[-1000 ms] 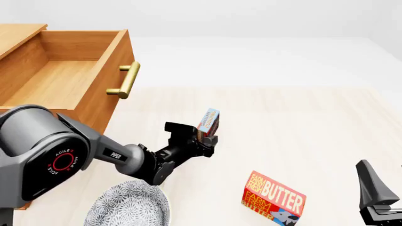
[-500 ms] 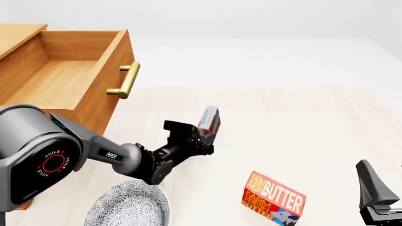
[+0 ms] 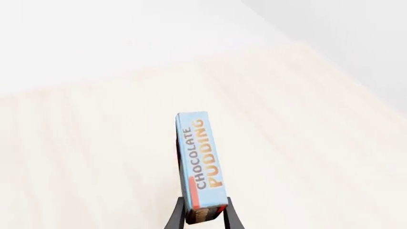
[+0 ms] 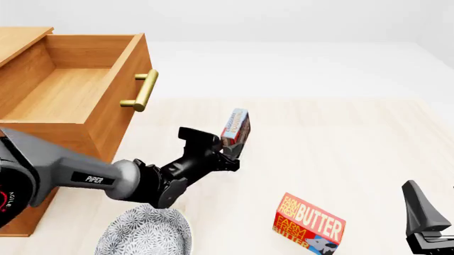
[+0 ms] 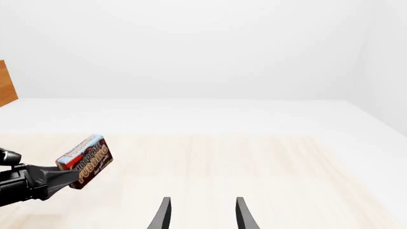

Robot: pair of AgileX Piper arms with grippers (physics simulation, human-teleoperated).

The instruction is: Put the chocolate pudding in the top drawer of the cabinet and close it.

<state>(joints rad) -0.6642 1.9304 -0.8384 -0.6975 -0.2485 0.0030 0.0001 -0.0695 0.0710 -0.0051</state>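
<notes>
My left gripper is shut on the lower end of the chocolate pudding, a thin light blue box with brown sides, held upright above the table to the right of the cabinet. It also shows in the left wrist view between the fingertips, and in the right wrist view. The top drawer is pulled open and empty, its brass handle facing right. My right gripper is open and empty, low at the front right.
A red Farm Fresh Butter box lies on the table at the front, right of centre. A patterned grey plate sits at the front left, under my left arm.
My left gripper has lifted the pudding a little and edged it up toward the drawer; the arm's base joint has swung left. The right arm has not moved.
</notes>
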